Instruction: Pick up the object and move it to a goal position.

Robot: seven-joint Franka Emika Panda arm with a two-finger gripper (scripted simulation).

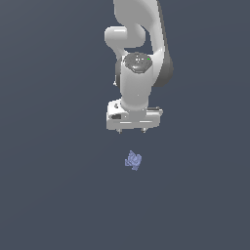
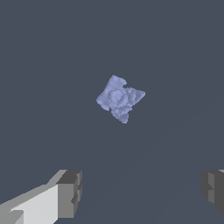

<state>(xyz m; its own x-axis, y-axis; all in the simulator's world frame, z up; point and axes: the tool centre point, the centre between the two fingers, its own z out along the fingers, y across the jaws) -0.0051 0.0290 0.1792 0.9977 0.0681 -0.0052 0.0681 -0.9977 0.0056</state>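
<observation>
Exterior view, my arm [image 1: 139, 53]: white, reaching down from the top of the picture, wrist pointing at the dark grey desk [image 1: 49, 195].
Exterior view, my fingers [image 1: 132, 131]: only two small dark tips show under the white hand, one toward the exterior view's left and one toward its right, set apart from each other and holding nothing.
Exterior view, the object [image 1: 134, 160]: a small periwinkle-blue lumpy piece on the desk, lower in the picture than my hand and not touching it; much narrower than my hand.
Wrist view, the object [image 2: 119, 99]: faceted and irregular, with a rounded whorl at its middle and short points sticking out; it lies alone on the flat grey desk [image 2: 43, 52].
Wrist view, my fingers [image 2: 141, 192]: spread wide, one grey pad [image 2: 70, 194] on a white body and the other pad [image 2: 213, 189] at the picture's edge; the object sits clear of both, not between them.
</observation>
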